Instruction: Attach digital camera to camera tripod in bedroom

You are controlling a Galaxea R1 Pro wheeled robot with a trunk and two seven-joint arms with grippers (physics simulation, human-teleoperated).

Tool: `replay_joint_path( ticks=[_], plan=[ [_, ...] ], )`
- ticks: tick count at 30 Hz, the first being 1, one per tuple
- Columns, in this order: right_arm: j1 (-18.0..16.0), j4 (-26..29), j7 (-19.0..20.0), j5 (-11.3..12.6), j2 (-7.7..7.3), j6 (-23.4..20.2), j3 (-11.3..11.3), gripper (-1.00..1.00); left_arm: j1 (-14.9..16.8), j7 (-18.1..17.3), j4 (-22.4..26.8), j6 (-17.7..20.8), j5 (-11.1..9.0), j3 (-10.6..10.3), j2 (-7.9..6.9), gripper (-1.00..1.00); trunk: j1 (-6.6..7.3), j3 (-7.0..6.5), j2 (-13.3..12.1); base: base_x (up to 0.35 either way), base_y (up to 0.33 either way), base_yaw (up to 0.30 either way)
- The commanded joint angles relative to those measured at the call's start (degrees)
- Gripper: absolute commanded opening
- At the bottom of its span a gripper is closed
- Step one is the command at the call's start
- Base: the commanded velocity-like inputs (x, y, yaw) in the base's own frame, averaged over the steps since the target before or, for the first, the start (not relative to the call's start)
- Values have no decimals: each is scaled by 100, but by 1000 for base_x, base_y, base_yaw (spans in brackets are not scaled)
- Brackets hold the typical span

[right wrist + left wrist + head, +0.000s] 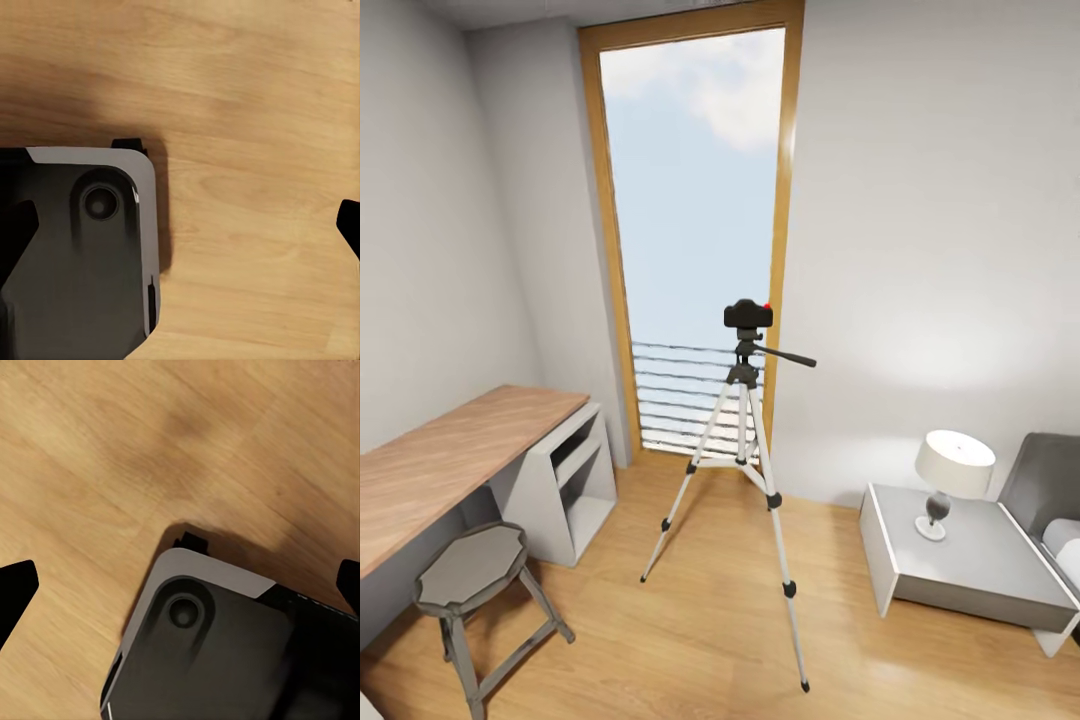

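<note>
We are seeing the digital camera (748, 315), small and black with a red button on top, sitting on the head of the camera tripod (743, 455), which is standing on the wood floor (690, 640) before the tall window (695, 200). Our left gripper (180, 585) and right gripper (180, 225) are hanging wide apart, holding nothing.

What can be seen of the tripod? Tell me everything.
The tripod stands upright on the light wood floor before the tall window. Three thin silver-grey legs spread outward, with black joints and feet. Its black head carries a long black handle pointing toward the bedside lamp's side, and a small black camera with a red button sits on top.
</note>
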State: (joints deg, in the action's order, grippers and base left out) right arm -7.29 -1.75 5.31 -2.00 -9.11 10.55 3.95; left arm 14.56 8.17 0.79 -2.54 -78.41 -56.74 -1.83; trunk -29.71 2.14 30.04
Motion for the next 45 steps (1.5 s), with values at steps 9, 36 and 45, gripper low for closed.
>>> replay_joint_path(
  ticks=[9,36,45],
  plan=[
    [-9,-19,23,-20,-2,28,44,100,3,27,9,-10,-43,-50,-2,100,-3,-72,10,0,0,0],
    [-9,-19,23,-12,-3,20,44,100,3,27,9,-10,-43,-48,-2,100,-3,-292,10,0,0,0],
    [-9,-19,20,3,-5,18,44,100,3,27,9,-10,-43,-50,-2,100,-3,-296,10,0,0,0]
  ],
)
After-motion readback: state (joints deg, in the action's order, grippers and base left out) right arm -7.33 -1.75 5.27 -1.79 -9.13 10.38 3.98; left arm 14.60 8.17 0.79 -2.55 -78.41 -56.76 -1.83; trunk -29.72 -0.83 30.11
